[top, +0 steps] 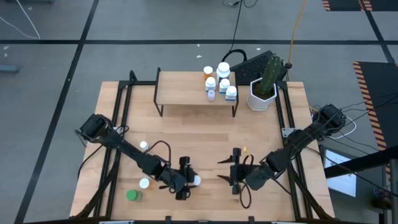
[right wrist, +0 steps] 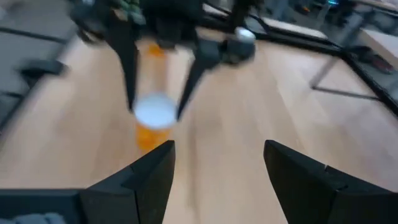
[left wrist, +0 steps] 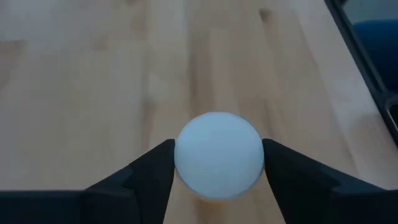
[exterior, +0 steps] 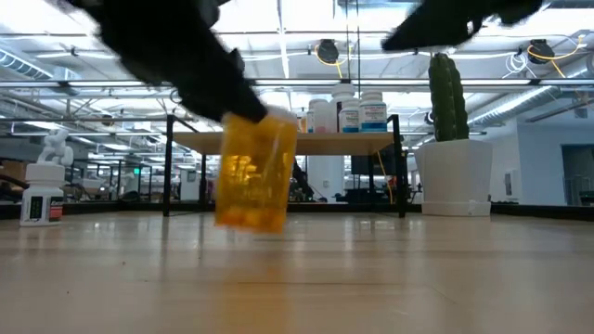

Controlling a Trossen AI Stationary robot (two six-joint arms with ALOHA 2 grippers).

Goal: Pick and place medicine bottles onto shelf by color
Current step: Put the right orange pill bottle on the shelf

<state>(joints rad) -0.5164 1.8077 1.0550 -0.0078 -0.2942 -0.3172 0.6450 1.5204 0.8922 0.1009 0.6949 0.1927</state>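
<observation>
My left gripper is near the table's front middle, shut on an orange medicine bottle with a white cap. My right gripper stands open a short way to its right, facing it, with nothing between its fingers. The shelf stands at the far edge on black legs, with several white and orange bottles upright on its right end. On the table's left stand a white bottle, an orange white-capped bottle and a green one. My left gripper pinches the bottle's white cap by its round side between the two fingers. The fingers slant down from the table's left. The bottle hangs tilted below them, its orange bottom at or just above the tabletop; which, I cannot tell.
A white hexagonal pot with a cactus stands beside the shelf's right end, with a dark keyboard behind it. Black rails run along the table's left and right sides. Bare wood lies between the grippers and the shelf.
</observation>
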